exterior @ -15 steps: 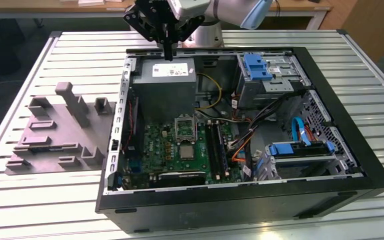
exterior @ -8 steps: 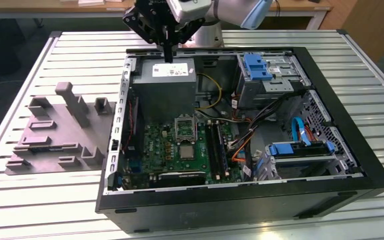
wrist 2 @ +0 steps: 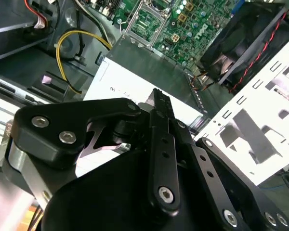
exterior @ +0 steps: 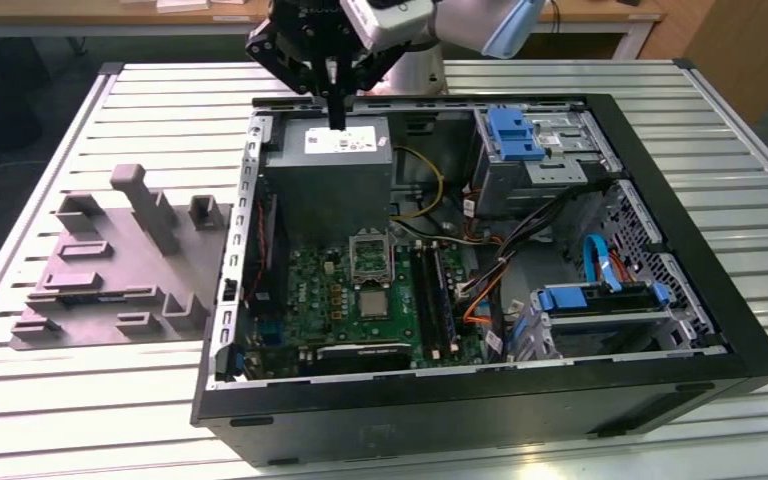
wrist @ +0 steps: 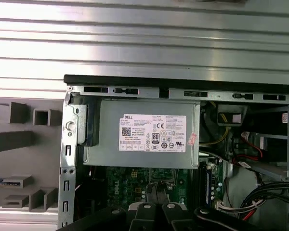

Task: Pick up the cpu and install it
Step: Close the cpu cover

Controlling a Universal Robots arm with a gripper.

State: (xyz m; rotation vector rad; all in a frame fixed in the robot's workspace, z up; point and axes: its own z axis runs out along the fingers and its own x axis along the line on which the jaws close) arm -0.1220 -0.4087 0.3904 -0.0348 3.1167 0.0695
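Nearest in the exterior view, the black steel computer case lies open on its side on the slatted aluminium table. Inside it sits the green motherboard. The cpu, a small flat silvery-grey square chip with a pale rim, appears to lie flat on that board, just on the near side of the metal-framed square socket, which stands uncovered and dark in its middle. To the exterior view's left, outside the case, rests the grey plastic tray with raised blocks.

Farther back is the grey metal power supply box with a white label. The black two-fingered gripper hangs point-down over its far end, fingers drawn together with nothing visible between them.

I judge the chip to be well apart from the fingertips. It lies toward the near edge of the exterior view, a little to that view's right, and lower, past the power supply and the socket. Being square, it offers no long axis to align with.
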